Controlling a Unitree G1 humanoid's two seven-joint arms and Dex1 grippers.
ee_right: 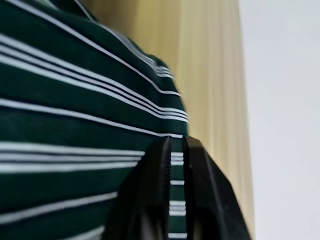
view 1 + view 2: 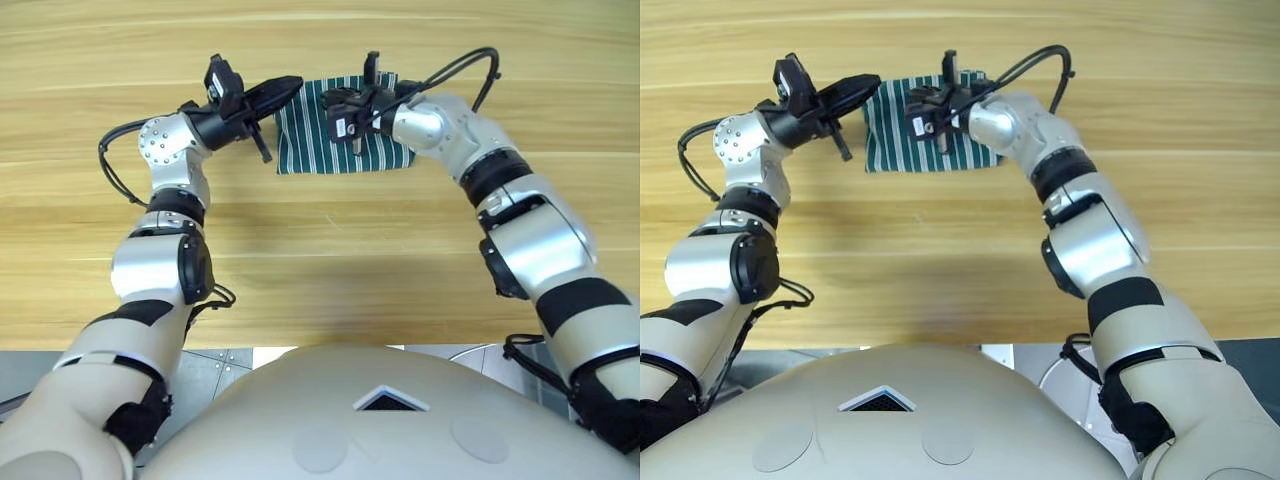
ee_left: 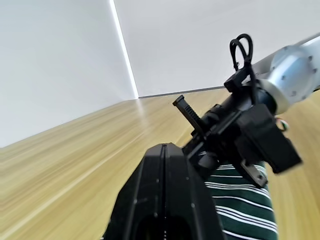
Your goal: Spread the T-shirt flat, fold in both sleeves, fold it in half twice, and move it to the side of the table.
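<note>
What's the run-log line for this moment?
T-shirt: folded compact, on table | left gripper: shut, at its left edge | right gripper: over it

The folded, green-striped T-shirt (image 2: pixel 890 142) lies on the wooden table (image 2: pixel 1160 120). The left gripper (image 2: pixel 870 85) is at its left edge, and the right gripper (image 2: pixel 940 132) is on top.

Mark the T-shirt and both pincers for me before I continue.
T-shirt (image 2: pixel 300 135): left eye view, bare striped cloth near its left edge.
left pincer (image 3: pixel 164 148): left wrist view, its closed tip.
right pincer (image 1: pixel 176 146): right wrist view, its tip against the cloth.
</note>
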